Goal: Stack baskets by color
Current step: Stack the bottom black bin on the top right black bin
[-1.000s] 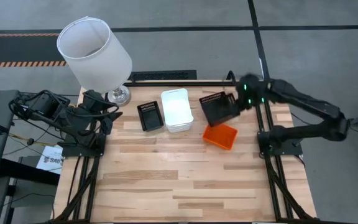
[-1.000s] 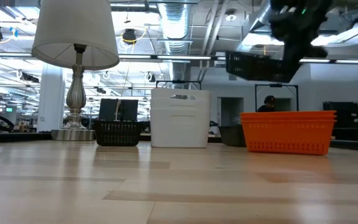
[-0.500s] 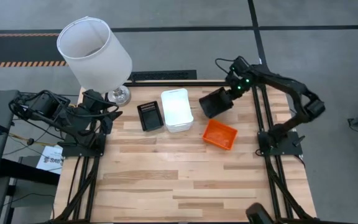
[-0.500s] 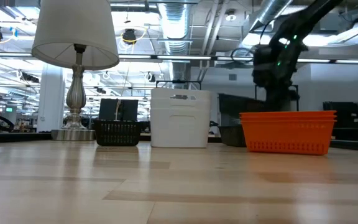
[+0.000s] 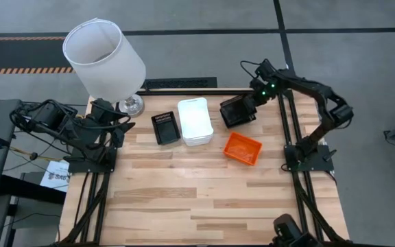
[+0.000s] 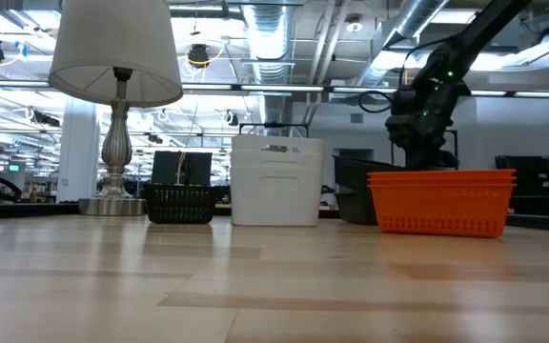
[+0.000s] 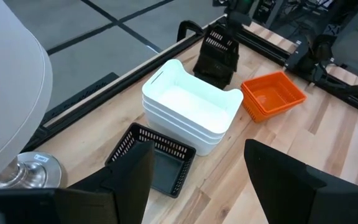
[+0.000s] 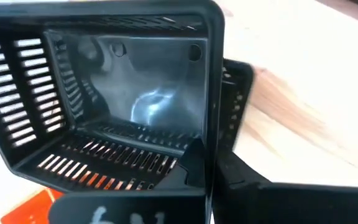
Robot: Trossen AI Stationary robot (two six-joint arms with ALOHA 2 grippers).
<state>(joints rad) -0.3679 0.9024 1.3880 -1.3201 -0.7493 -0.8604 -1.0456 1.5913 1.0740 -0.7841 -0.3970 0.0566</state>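
My right gripper is at the far right of the table, shut on a black slotted basket. Close behind that basket, the rim of a second black basket shows. Whether the two are nested I cannot tell. A third black basket rests bottom-down on the table, left of a stack of white baskets. A stack of orange baskets sits nearer, to the right. My left gripper hangs open at the far left, holding nothing. My right gripper holds the black basket by one slotted side wall, near a corner. One finger is inside the basket and the other outside. The fingers slant down from the far right. The basket's opening faces up and it tilts slightly, low behind the orange stack.
A lamp with a big white shade stands at the far left corner, its metal foot beside the left arm. Bare wood fills the whole near half of the table.
My right gripper has come down with the black basket, from well above the orange stack to just above the table behind it. It also moved a little toward the table's left. The basket has stayed slightly tilted. The gripper stays shut.
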